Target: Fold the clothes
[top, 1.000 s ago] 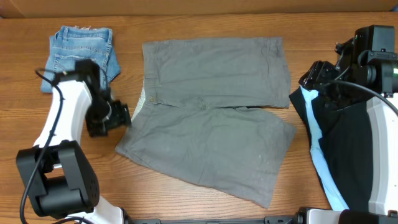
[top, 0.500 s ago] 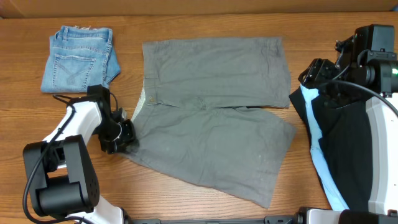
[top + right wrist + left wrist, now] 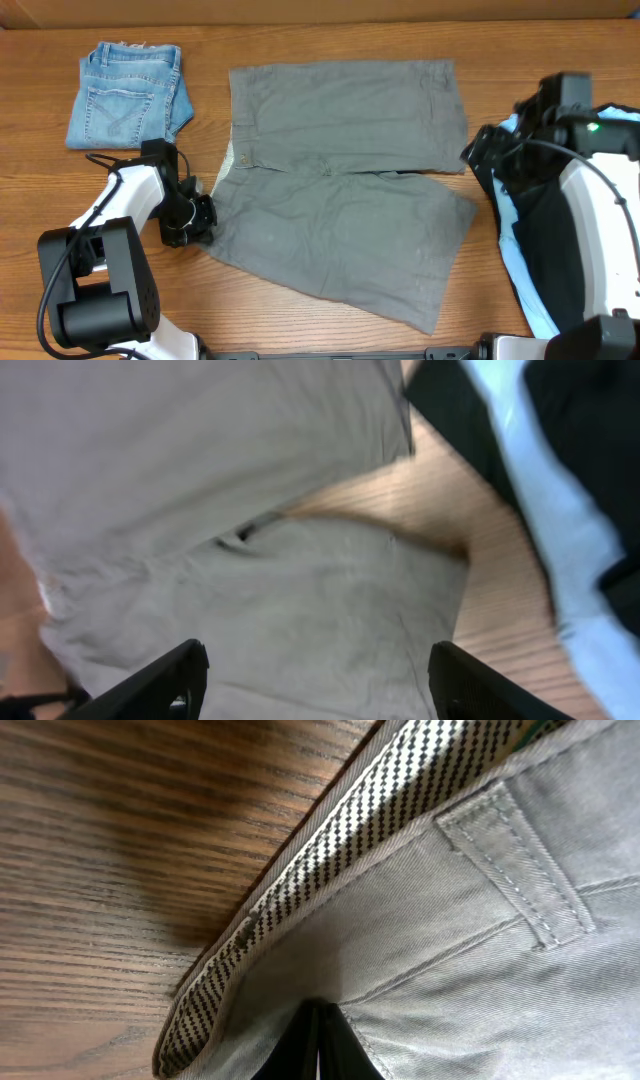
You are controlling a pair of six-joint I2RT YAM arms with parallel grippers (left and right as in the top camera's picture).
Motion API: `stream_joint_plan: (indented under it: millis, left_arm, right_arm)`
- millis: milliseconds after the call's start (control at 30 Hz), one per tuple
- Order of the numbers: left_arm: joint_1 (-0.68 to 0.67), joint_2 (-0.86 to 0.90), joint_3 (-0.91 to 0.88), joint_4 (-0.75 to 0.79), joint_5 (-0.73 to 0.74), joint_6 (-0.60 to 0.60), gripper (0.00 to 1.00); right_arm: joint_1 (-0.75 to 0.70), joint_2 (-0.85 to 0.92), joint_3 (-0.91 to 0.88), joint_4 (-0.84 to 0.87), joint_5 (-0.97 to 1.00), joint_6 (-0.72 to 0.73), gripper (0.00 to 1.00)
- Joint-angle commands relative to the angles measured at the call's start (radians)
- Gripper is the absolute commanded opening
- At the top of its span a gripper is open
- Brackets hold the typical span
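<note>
The clothes [image 3: 340,150], a pair of plain grey shorts, lie spread flat in the middle of the wooden table, waistband to the left. My left gripper [image 3: 200,215] is at the waistband's near-left corner. In the left wrist view its black fingers [image 3: 318,1045] are shut, with the grey cloth [image 3: 480,970] pinched at their tips beside the checked waistband lining [image 3: 330,870]. My right gripper [image 3: 478,155] hovers open over the right hem. In the right wrist view its fingers [image 3: 170,680] stand wide apart above the grey cloth [image 3: 250,510], holding nothing.
Small folded blue denim shorts [image 3: 128,92] lie at the back left. A black garment with light-blue fabric [image 3: 545,250] lies at the right under my right arm, and the same garment [image 3: 580,420] appears upper right in the right wrist view.
My left gripper came down from near the denim to the waistband corner and shut on the cloth. My right arm moved left toward the shorts' right edge, jaws a little wider.
</note>
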State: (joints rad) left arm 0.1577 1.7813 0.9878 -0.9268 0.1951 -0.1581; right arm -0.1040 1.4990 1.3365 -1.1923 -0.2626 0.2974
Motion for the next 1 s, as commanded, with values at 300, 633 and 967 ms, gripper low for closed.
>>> stream_joint_plan:
  millis: [300,633,967]
  left_arm:
    - [0.001,0.002,0.045,-0.052,0.016,-0.004,0.04]
    - [0.001,0.002,0.045,-0.058,0.016,-0.003,0.04]
    - [0.001,0.002,0.045,-0.04,0.016,-0.003,0.04]
  right_arm:
    - [0.003,0.0,-0.306,-0.043,-0.164,0.009,0.71]
    - [0.01,-0.056,-0.47,-0.068,-0.188,0.018,0.68]
    - [0.014,-0.185,-0.678,-0.072,-0.203,0.155,0.68]
